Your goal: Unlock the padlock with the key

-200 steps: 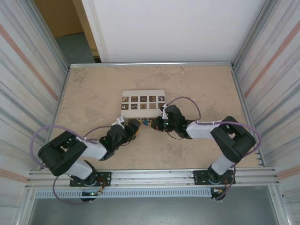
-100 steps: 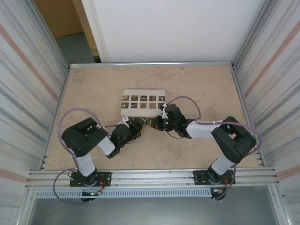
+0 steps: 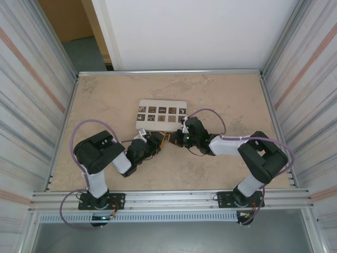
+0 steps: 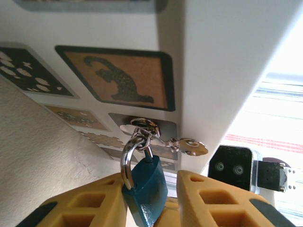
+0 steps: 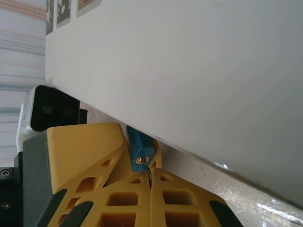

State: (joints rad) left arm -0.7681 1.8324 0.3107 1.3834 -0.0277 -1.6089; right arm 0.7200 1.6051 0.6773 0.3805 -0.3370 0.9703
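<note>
The tiny blue padlock hangs by its metal shackle from a metal clasp on the box. My left gripper has its yellow fingers on either side of the lock. One finger touches the lock, and a thin gap shows at the other, so it is open. My right gripper is shut on the key, whose tip sits at the keyhole in the padlock. From above, both grippers meet just in front of the box.
A pale box with dark patterned squares lies right behind the grippers, its side close above the lock. Metal rails and ribbed walls border the beige table.
The left arm has folded its elbow upward and its jaws have narrowed around the padlock. The right arm has stayed in place, shut on the key.
</note>
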